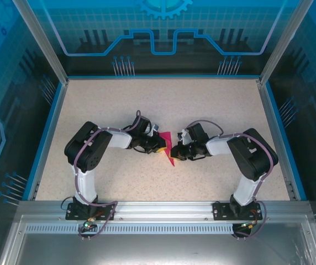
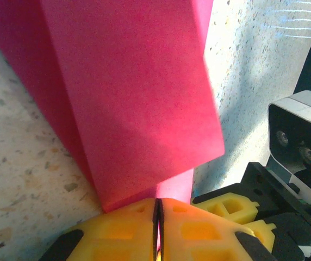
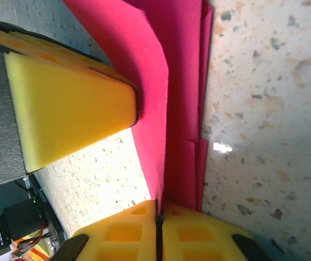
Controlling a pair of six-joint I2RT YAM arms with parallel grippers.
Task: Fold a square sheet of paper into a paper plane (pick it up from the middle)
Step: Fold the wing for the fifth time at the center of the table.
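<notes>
- Paper plane (image 1: 169,148): a folded magenta dart at the middle of the table (image 1: 147,99), between the two grippers, with its tip pointing toward the arm bases. I cannot tell whether it touches the surface.
- Left arm: elbow out to the left, forearm reaching inward. The left gripper (image 2: 157,209) is slightly open at the plane's edge, with no paper pinched between its yellow pads (image 2: 128,228).
- Right arm mirrors it. The right gripper (image 3: 158,209) is clamped on a folded layer.
- I see the grippers facing each other, just beside one another.
</notes>
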